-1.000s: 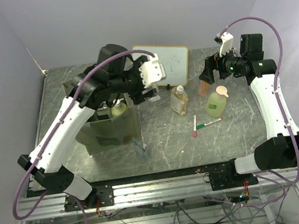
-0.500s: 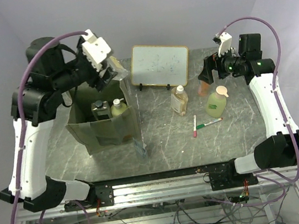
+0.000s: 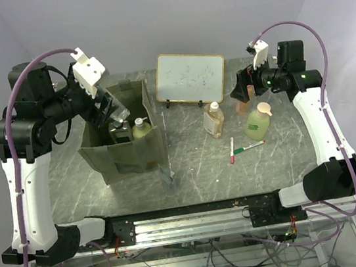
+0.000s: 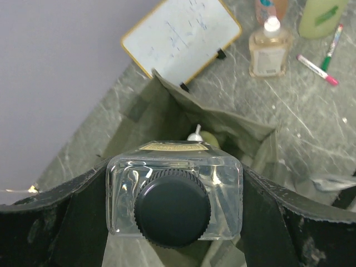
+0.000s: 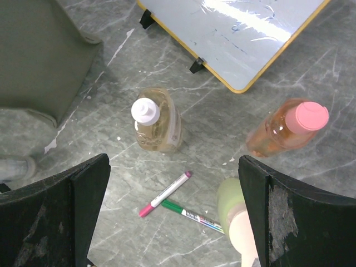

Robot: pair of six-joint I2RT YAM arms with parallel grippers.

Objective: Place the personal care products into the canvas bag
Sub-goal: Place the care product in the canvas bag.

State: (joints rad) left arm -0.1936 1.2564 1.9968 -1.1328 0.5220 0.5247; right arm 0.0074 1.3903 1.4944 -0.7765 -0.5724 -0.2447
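Left jaws grip the clear bottle [image 4: 174, 206] above the bag [image 4: 233, 128], seemingly near its rim, so release could clip the edge and spill onto the surface [image 4: 289, 105]; right jaws wide open, empty.

Canvas bag [image 3: 128, 155] stands at left centre of the top view. Inside it, a left-hand bottle [image 3: 119, 131] and a right-hand bottle [image 3: 140, 127] stand side by side. A capped bottle [image 4: 173, 206] sits in the left gripper [image 3: 114, 113] above the bag's mouth. Whiteboard [image 3: 190, 78] stands upper centre; before it the short bottle [image 3: 213, 120]; right of that the pump bottle [image 3: 258, 122], with the rear bottle [image 3: 243, 104] behind. Two markers [image 3: 252, 145] lie before the pump bottle
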